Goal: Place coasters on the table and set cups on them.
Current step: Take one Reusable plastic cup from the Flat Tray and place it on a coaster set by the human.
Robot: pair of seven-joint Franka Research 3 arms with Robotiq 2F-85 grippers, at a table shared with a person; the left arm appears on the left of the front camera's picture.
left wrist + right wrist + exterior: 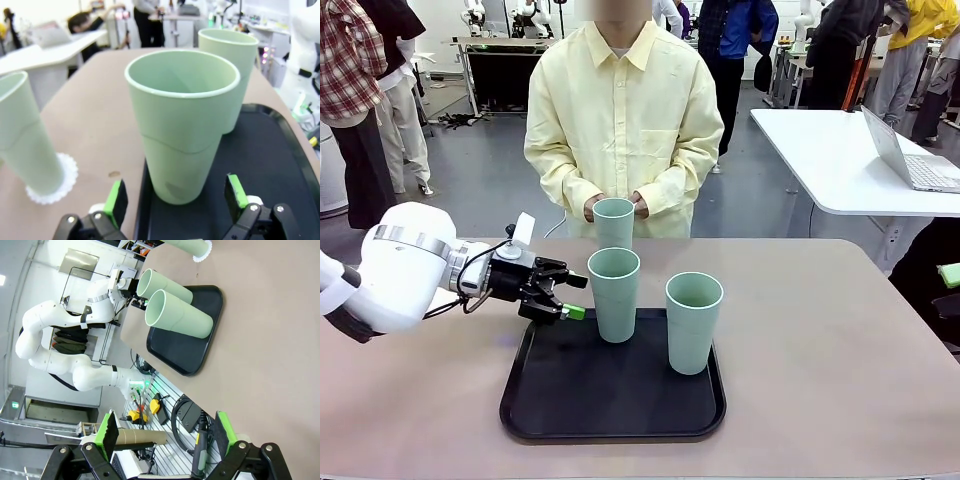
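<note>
Three mint-green cups stand in a rough triangle. The far cup (613,222) (22,145) rests on a white lacy coaster (59,181) on the beige table (820,340), just in front of the person's hands (638,205). The middle cup (614,293) (182,125) and the right cup (693,320) (235,65) stand on the black tray (610,410). My left gripper (576,297) (175,197) is open, level with the middle cup's lower half, with its green fingertips (116,201) still short of the cup, to its left, and not touching. My right gripper (165,435) is open and holds nothing, off the table's edge.
A person in a pale yellow shirt (620,110) stands at the far edge. A white table with a laptop (910,160) is at the back right. Bare tabletop lies left and right of the tray. Cables and gear (185,415) lie below the table's edge.
</note>
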